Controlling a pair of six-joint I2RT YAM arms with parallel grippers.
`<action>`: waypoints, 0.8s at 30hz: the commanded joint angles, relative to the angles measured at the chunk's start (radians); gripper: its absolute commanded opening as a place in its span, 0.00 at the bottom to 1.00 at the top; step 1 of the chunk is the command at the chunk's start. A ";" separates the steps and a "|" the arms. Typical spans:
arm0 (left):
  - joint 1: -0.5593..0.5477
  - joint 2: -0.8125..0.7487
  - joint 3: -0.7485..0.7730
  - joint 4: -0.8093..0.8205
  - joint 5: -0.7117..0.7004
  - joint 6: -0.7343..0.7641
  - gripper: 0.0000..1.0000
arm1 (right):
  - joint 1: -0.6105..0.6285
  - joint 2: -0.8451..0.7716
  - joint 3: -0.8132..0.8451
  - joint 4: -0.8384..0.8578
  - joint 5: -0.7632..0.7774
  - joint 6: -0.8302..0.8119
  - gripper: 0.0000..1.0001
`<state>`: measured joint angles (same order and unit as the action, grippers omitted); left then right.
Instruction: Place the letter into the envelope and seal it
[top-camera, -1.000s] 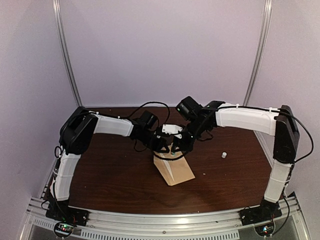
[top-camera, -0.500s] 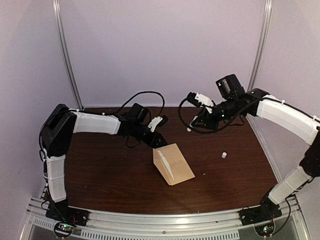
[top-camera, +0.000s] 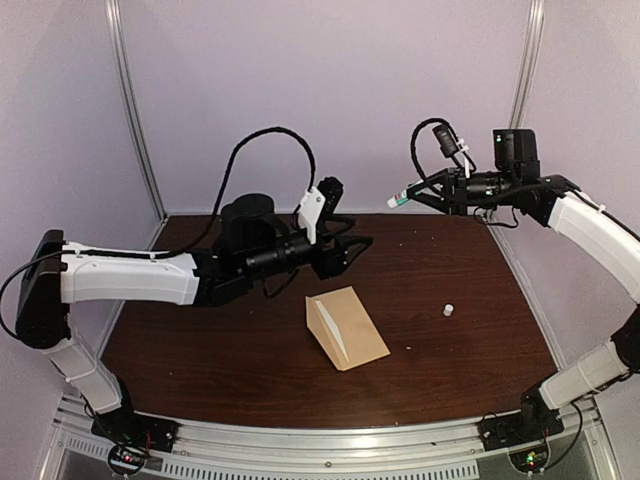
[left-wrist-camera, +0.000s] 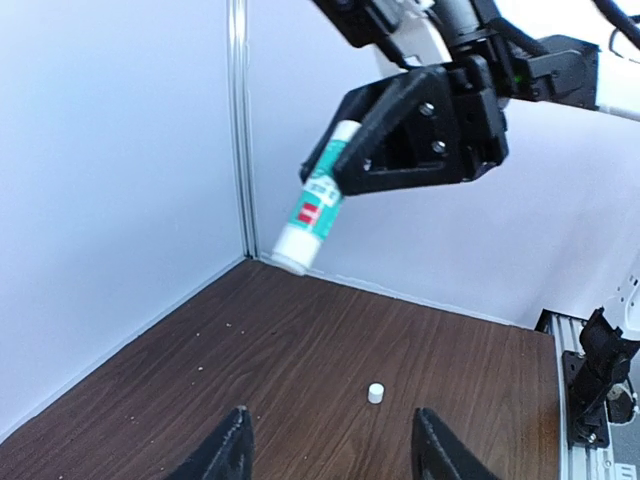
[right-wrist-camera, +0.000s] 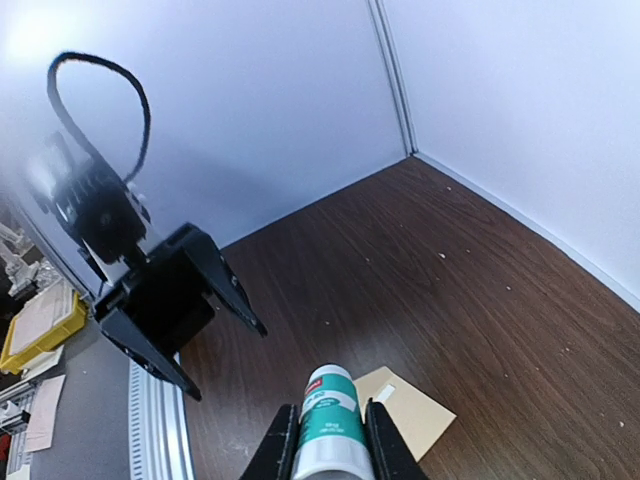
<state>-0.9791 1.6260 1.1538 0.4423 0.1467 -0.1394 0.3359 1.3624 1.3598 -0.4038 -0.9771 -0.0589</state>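
The tan envelope (top-camera: 346, 327) lies flat near the table's middle, with a pale strip along its left edge; it also shows in the right wrist view (right-wrist-camera: 412, 412). The letter is out of view. My left gripper (top-camera: 356, 232) hovers behind the envelope, open and holding nothing, its dark fingertips (left-wrist-camera: 226, 455) spread wide above bare wood. My right gripper (top-camera: 420, 192) is raised at the back right, shut on a green-and-white glue stick (right-wrist-camera: 328, 428) whose uncapped tip (top-camera: 395, 201) points left. The left wrist view shows that glue stick (left-wrist-camera: 316, 198) held in the air.
A small white cap (top-camera: 449, 310) stands on the wood right of the envelope, also seen in the left wrist view (left-wrist-camera: 375, 393). Pale walls and metal posts (top-camera: 135, 110) close in the back. An aluminium rail (top-camera: 330, 440) runs along the near edge.
My left gripper has opened and swung up and away from the envelope. The right arm has lifted the glue stick off the envelope to the back right.
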 joint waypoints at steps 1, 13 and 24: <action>-0.055 0.028 -0.043 0.282 -0.175 -0.006 0.58 | -0.017 0.020 -0.060 0.322 -0.266 0.326 0.00; -0.089 0.140 0.049 0.365 -0.177 -0.105 0.61 | -0.009 0.063 -0.250 0.941 -0.399 0.850 0.03; -0.090 0.181 0.096 0.437 -0.069 -0.118 0.42 | 0.003 0.067 -0.252 0.838 -0.395 0.766 0.04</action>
<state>-1.0641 1.7912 1.2072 0.7948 0.0322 -0.2459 0.3305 1.4307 1.1099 0.4229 -1.3506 0.7181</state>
